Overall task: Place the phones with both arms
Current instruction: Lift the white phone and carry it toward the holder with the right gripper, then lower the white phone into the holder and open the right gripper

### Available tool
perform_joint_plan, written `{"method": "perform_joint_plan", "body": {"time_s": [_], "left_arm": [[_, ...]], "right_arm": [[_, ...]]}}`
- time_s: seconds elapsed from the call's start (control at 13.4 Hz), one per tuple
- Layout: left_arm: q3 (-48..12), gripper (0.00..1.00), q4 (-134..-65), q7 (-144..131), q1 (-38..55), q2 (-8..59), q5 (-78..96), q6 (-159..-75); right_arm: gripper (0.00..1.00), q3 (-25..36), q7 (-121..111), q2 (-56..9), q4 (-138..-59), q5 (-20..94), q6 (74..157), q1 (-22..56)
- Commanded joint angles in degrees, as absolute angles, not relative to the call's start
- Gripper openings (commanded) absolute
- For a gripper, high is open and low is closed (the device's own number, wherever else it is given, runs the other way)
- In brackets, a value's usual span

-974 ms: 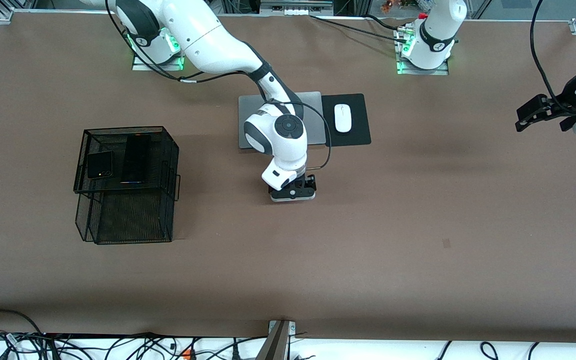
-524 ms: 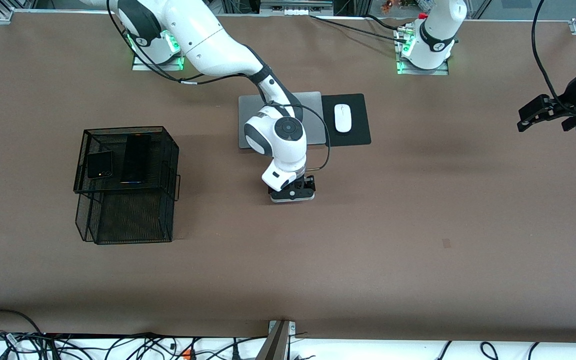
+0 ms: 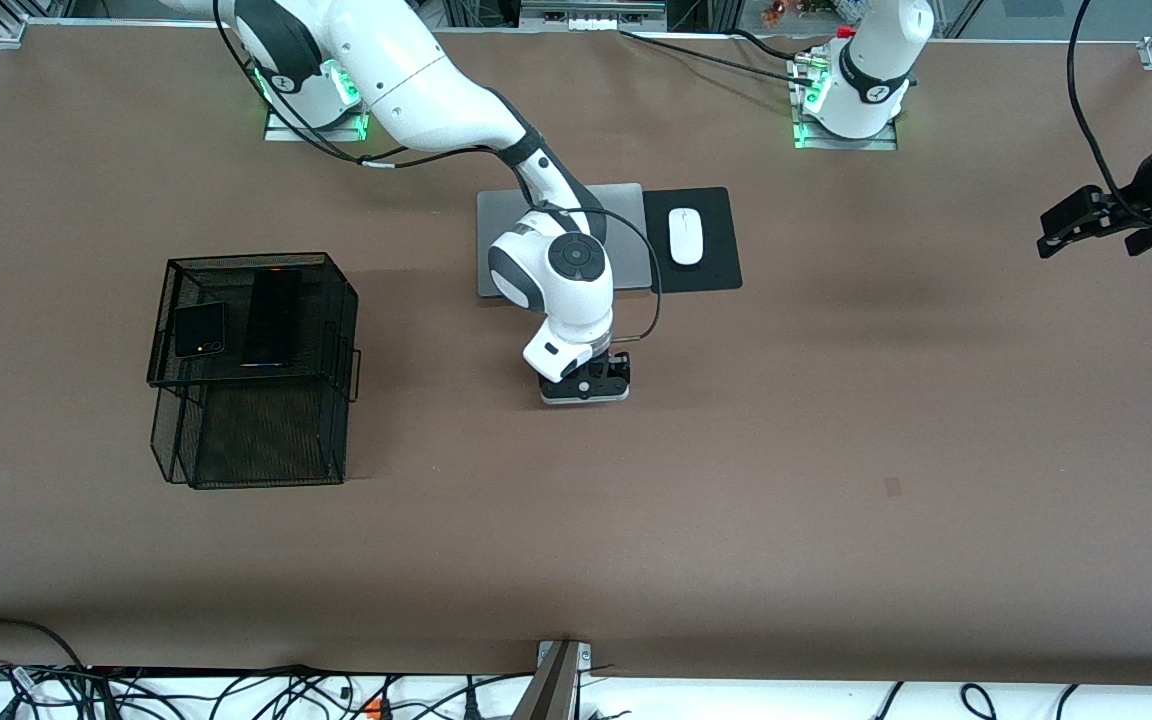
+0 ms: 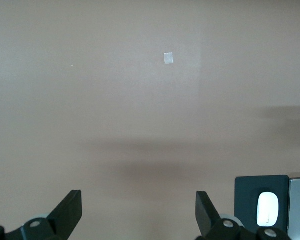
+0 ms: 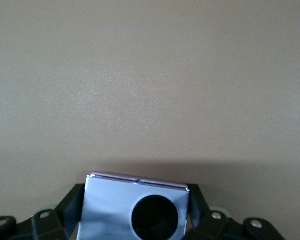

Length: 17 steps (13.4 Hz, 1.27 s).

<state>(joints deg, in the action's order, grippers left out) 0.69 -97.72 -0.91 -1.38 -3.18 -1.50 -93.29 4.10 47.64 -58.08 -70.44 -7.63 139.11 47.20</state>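
Right gripper (image 3: pixel 586 383) is down at the table in mid-workspace, fingers closed against the two sides of the lilac-white phone (image 5: pixel 135 207), which lies flat on the brown table (image 3: pixel 836 450), nearer the front camera than the silver laptop (image 3: pixel 626 200). Judgement: grip looks seated but not proven; confirm the phone is squarely between the pads, then lift straight up before any sideways travel, since a slim edge hold could slip or tilt. Likely target is the black mesh rack (image 3: pixel 251 365) toward the right arm's end, whose top shelf carries the folded black phone (image 3: pixel 200 330) and the long black phone (image 3: pixel 272 318) side by side; free shelf area is small. Left gripper (image 4: pixel 140 212) waits, jaws wide and empty, over bare table at its own end. Mouse (image 3: pixel 685 235) on its pad sits clear of the route
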Motion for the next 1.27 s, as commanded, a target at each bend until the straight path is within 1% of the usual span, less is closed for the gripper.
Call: {"method": "perform_joint_plan", "body": {"time_s": [0.0,0.07,0.37,0.52,0.75,0.82,0.9,1.05,1.2], "left_arm": [[0.70,1.00,-96.33,-0.70,-1.32,-2.81,-2.64,-91.93],[0.79,1.00,-96.33,-0.70,-1.41,-2.81,-2.64,-92.02],[0.79,1.00,-96.24,-0.70,-1.41,-2.81,-2.64,-91.49],[0.79,1.00,-96.24,-0.70,-1.41,-2.81,-2.64,-91.49],[0.79,1.00,-96.15,-0.70,-1.41,-2.81,-2.64,-91.49],[0.79,1.00,-96.15,-0.70,-1.41,-2.81,-2.64,-91.49],[0.79,1.00,-96.15,-0.79,-1.41,-2.81,-2.64,-91.49],[0.88,1.00,-96.06,-0.79,-1.41,-2.81,-2.55,-91.49],[0.97,1.00,-96.06,-0.79,-1.49,-2.81,-2.46,-91.49]], "right_arm": [[0.60,3.95,47.90,-56.96,-69.96,-6.24,137.83,46.93],[0.60,4.04,47.81,-56.52,-69.35,-6.15,135.55,47.02],[0.60,3.43,47.37,-52.92,-62.24,-5.45,119.92,46.15],[0.60,3.34,47.11,-49.15,-62.23,-2.04,116.65,45.27],[0.60,3.25,41.25,-42.56,-62.75,-0.79,109.18,41.59],[0.60,3.25,37.48,-40.10,-64.15,-0.36,106.99,39.66],[0.60,3.25,33.27,-36.77,-67.38,-0.35,105.66,37.46],[0.60,3.34,23.87,-30.09,-76.07,-0.61,106.17,32.63],[0.60,3.78,13.06,-25.86,-80.58,-1.05,106.35,27.45]]}}
